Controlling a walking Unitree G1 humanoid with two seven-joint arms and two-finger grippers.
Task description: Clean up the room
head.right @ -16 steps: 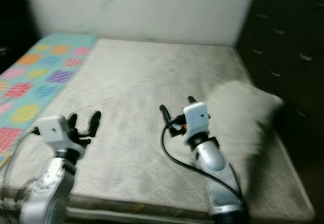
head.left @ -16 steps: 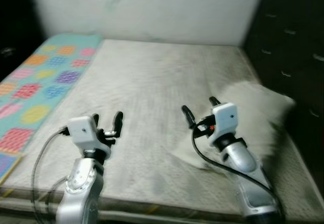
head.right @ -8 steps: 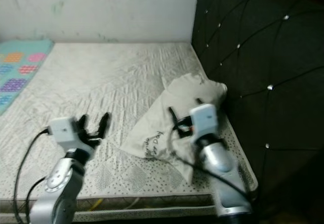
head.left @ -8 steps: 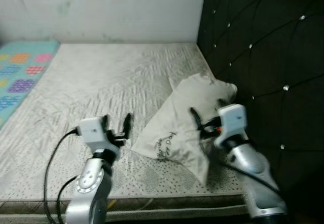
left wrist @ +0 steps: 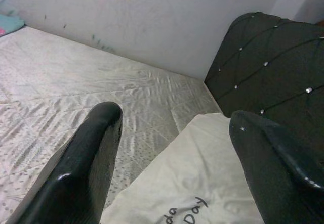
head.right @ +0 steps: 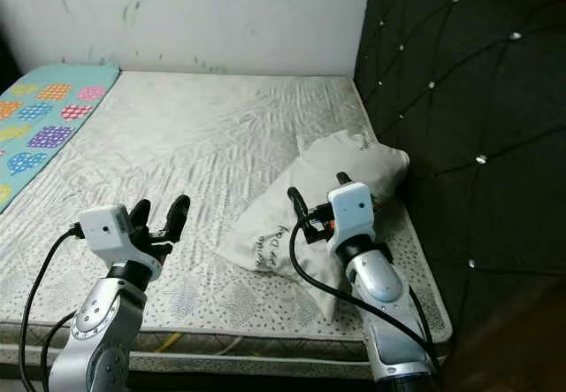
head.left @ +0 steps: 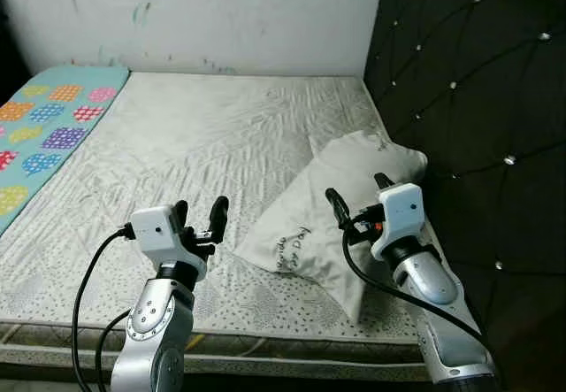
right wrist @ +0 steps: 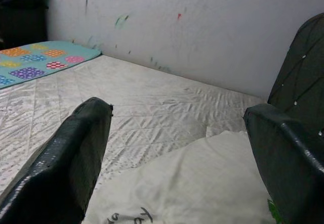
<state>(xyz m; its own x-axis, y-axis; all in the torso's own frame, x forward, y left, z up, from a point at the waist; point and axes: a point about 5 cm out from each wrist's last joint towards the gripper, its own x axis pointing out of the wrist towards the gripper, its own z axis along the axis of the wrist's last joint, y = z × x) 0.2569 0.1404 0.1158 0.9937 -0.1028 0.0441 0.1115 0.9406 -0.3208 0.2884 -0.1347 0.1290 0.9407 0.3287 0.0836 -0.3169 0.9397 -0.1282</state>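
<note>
Nearest, the left gripper point(head.left: 200, 219) hovers over the front edge of the bare mattress point(head.left: 203, 135), jaws apart and empty. Beside it the right gripper point(head.left: 355, 201) hangs well above the white pillow point(head.left: 332, 206), jaws likewise spread, holding nothing. The pillow lies slumped at the mattress's right front, its far end leaning on the black tufted headboard point(head.left: 478, 100). Farther left lies a patterned quilt point(head.left: 44, 135). The likely risk: pinching only loose pillowcase fabric, so the pillow sags, slips free, or drags off the edge.
</note>
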